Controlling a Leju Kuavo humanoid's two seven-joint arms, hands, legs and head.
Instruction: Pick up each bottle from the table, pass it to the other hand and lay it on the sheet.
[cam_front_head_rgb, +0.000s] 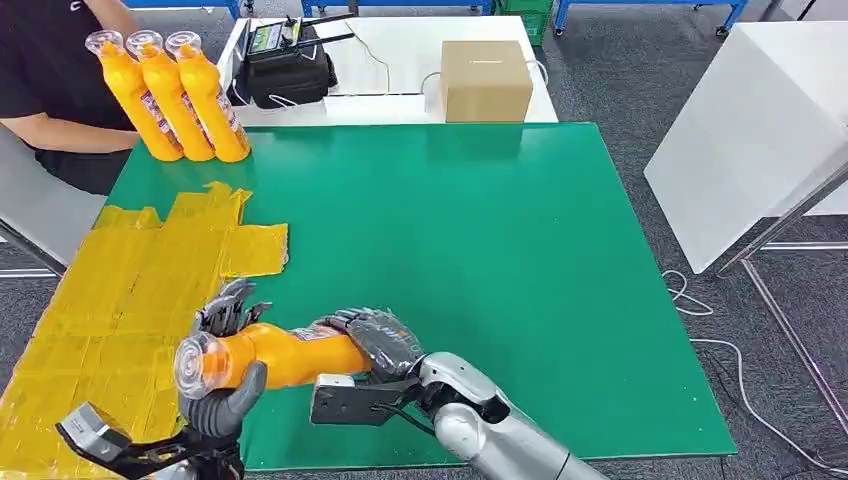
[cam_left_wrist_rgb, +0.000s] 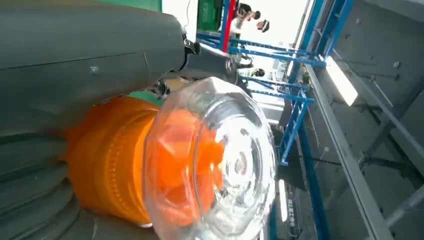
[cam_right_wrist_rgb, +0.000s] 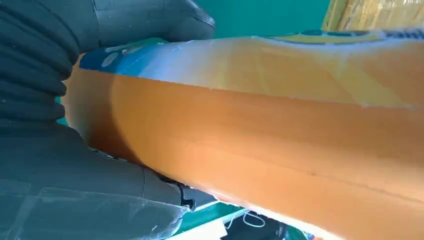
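Observation:
An orange bottle (cam_front_head_rgb: 285, 355) with a clear cap is held tilted in the air over the table's front left, cap up and toward the yellow sheet (cam_front_head_rgb: 130, 290). My right hand (cam_front_head_rgb: 385, 345) grips its base end; in the right wrist view the bottle (cam_right_wrist_rgb: 275, 125) lies across that hand (cam_right_wrist_rgb: 50, 165). My left hand (cam_front_head_rgb: 235, 400) is closing around the neck just behind the cap, thumb underneath and fingers behind it. The left wrist view shows the cap (cam_left_wrist_rgb: 220, 160) close up, between the thumb (cam_left_wrist_rgb: 75, 45) and the fingers. Three more orange bottles (cam_front_head_rgb: 170, 95) stand together at the far left corner.
The green table (cam_front_head_rgb: 480, 250) is bare in its middle and right. A person in black (cam_front_head_rgb: 50, 80) sits at the far left by the standing bottles. Behind the table are a cardboard box (cam_front_head_rgb: 485, 80) and a black bag (cam_front_head_rgb: 285, 65). A white table (cam_front_head_rgb: 750, 130) stands to the right.

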